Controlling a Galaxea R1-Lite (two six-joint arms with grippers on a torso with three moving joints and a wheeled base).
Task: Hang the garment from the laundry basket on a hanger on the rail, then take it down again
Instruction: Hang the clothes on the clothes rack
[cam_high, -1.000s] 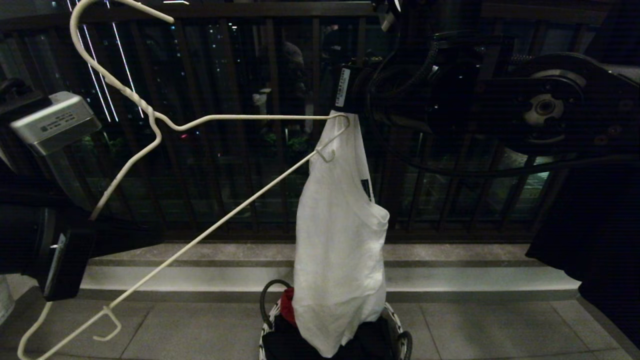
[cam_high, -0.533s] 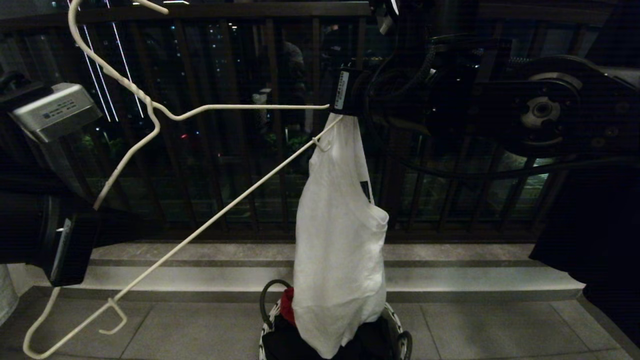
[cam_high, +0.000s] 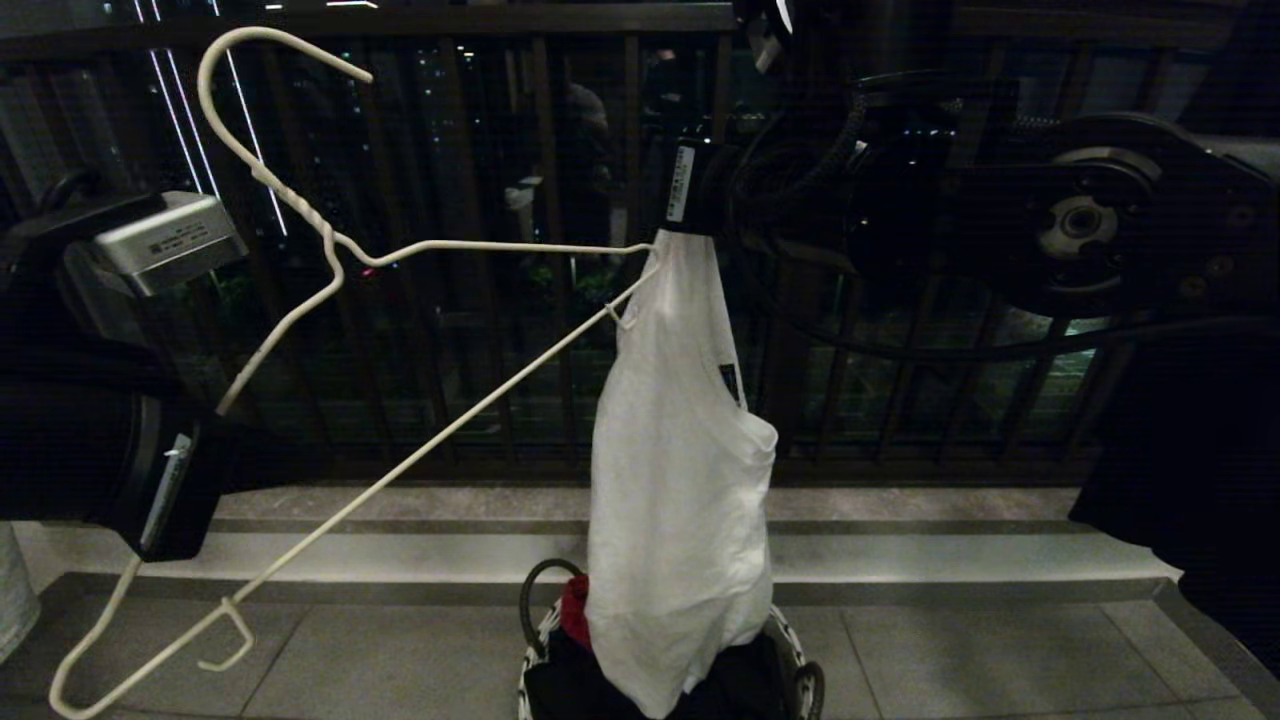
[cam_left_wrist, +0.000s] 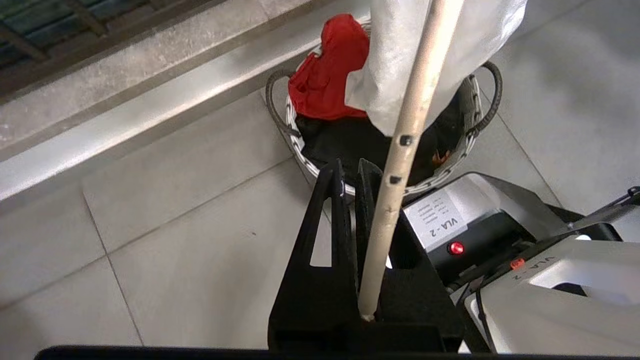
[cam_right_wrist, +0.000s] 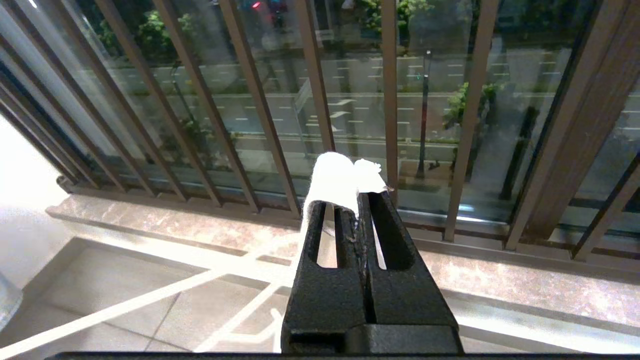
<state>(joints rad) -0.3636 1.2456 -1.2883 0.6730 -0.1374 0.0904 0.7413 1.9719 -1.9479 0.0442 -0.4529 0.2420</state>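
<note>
Left wrist view, red cloth (cam_left_wrist: 327, 75), basket (cam_left_wrist: 467, 142)

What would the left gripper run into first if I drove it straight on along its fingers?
Judging by the left wrist view, the left gripper, shut on the hanger, points down at the laundry basket. It would likely meet the basket's near rim first, though depth is hard to judge.
</note>
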